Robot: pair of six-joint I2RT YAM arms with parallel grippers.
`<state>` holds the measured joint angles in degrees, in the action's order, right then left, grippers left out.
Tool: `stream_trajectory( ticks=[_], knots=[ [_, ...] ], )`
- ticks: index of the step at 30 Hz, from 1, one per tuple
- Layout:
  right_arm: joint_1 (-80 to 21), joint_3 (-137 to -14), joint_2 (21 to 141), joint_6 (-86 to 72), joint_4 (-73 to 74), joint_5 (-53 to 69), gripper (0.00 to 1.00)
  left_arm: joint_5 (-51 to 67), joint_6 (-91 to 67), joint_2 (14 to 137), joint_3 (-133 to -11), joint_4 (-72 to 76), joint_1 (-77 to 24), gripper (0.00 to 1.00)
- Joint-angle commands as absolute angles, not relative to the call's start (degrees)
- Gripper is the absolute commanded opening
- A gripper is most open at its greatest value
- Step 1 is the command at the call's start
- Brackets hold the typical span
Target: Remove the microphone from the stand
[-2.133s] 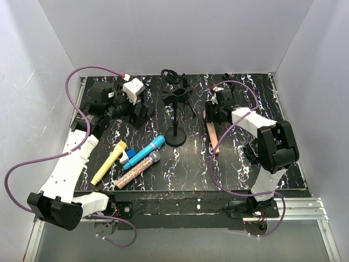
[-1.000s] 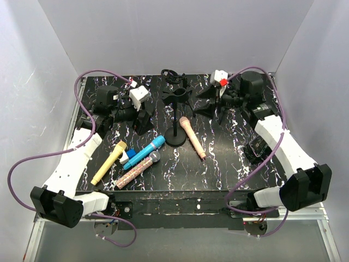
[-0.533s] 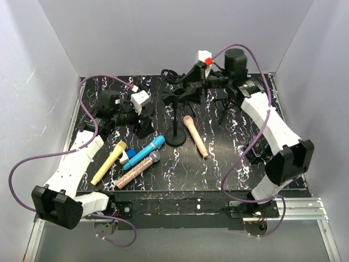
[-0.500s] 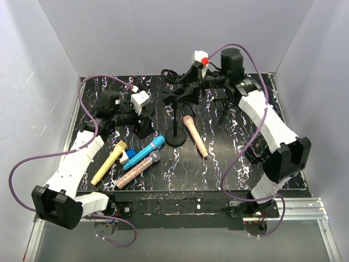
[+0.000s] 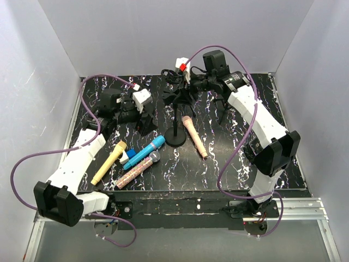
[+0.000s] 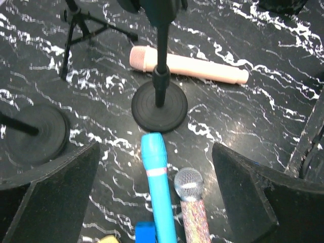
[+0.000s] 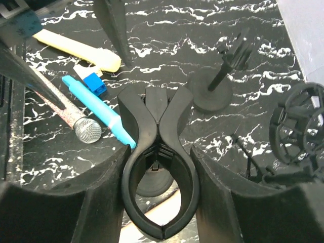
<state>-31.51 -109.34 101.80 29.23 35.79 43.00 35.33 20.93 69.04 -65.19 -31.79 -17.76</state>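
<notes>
removal looks done: the pink microphone lies mid-worktop, just right of the microphone stand. right gripper is half open around the empty clip, closing on it; left gripper gapes empty. next, close the right gripper on the clip.

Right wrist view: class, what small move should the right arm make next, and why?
Probably close the right gripper on the clip to hold the stand. The clip is empty between its fingers, and the pink microphone already lies on the table beside the stand's base, so the removal looks done.
</notes>
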Motion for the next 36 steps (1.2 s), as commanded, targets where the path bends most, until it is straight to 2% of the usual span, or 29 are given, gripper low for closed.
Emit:
stream_trajectory(
  ticks=[1,7,10,14,19,21,24,31,33,36],
  knots=[
    [-31.4,-114.9,101.8,36.0,45.4,39.5,0.50,41.3,20.8,73.7,-65.0,-23.0,-18.0,0.91],
    [-29.0,-111.9,98.5,34.1,45.9,40.2,0.32,48.5,17.0,81.4,-63.5,-9.1,-19.4,0.87],
    [-27.0,-109.5,97.3,33.2,45.9,41.0,0.28,49.2,12.1,83.9,-60.2,3.7,-21.5,0.86],
    [-23.7,-104.7,95.5,31.3,43.8,43.5,0.25,47.7,11.8,89.8,-59.9,11.3,-25.7,0.80],
    [-20.8,-104.5,95.4,28.7,43.4,46.5,0.23,46.1,13.1,96.2,-60.9,18.0,-27.2,0.71],
    [-20.7,-105.2,95.8,28.8,44.2,46.7,0.22,45.8,14.0,98.2,-61.6,19.4,-27.6,0.64],
    [-20.5,-105.8,96.2,28.0,44.6,46.8,0.22,45.0,16.4,100.7,-62.7,19.0,-28.1,0.46],
    [-20.0,-104.3,95.7,24.4,42.6,46.6,0.21,45.0,14.9,101.7,-62.5,21.7,-28.4,0.36],
    [-19.8,-103.6,95.5,23.3,41.9,46.5,0.21,44.9,14.6,101.5,-62.8,21.9,-28.8,0.31],
    [-19.3,-102.4,95.2,21.0,40.8,46.4,0.19,44.8,14.6,101.0,-63.6,20.7,-29.4,0.18]
  ],
)
